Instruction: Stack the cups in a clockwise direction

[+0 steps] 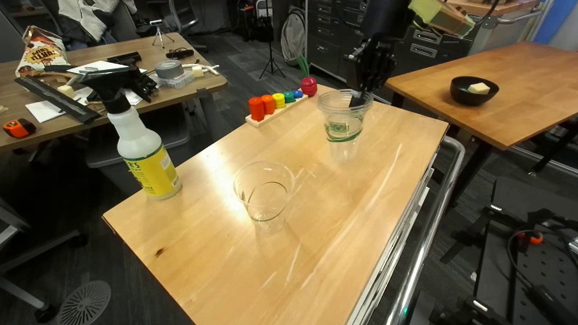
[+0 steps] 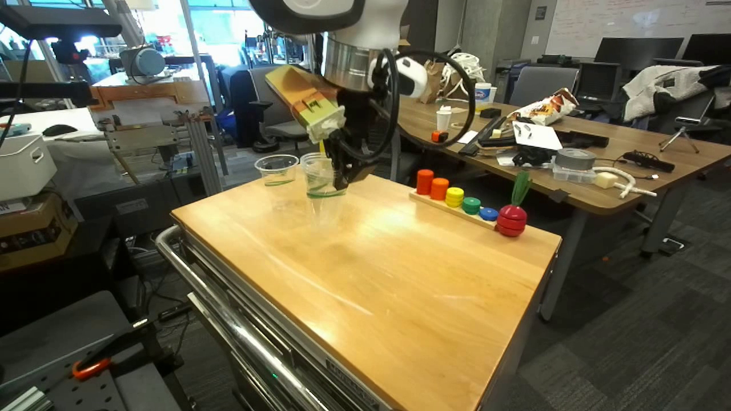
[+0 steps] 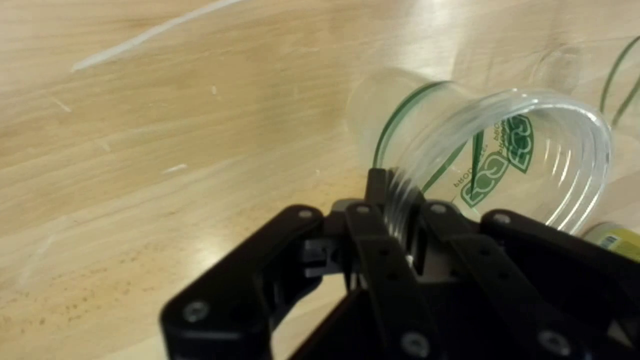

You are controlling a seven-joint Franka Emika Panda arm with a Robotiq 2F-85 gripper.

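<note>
A nested stack of clear cups (image 1: 344,124) is held upright over the wooden cart top, with several rims showing one above another and a green logo on the side. It also shows in an exterior view (image 2: 322,182) and in the wrist view (image 3: 505,165). A single clear cup (image 1: 264,198) stands upright apart from the stack; it also shows in an exterior view (image 2: 278,171) and partly at the right edge of the wrist view (image 3: 620,82). My gripper (image 3: 395,195) is shut on the stack's rims, one finger inside and one outside. I cannot tell whether the stack is lifted slightly.
A yellow spray bottle (image 1: 156,169) stands at the cart's edge in an exterior view. A coloured counting toy (image 1: 280,101) with a red radish-like piece (image 1: 309,86) lies along the same edge. A black bowl (image 1: 472,92) is on a separate table.
</note>
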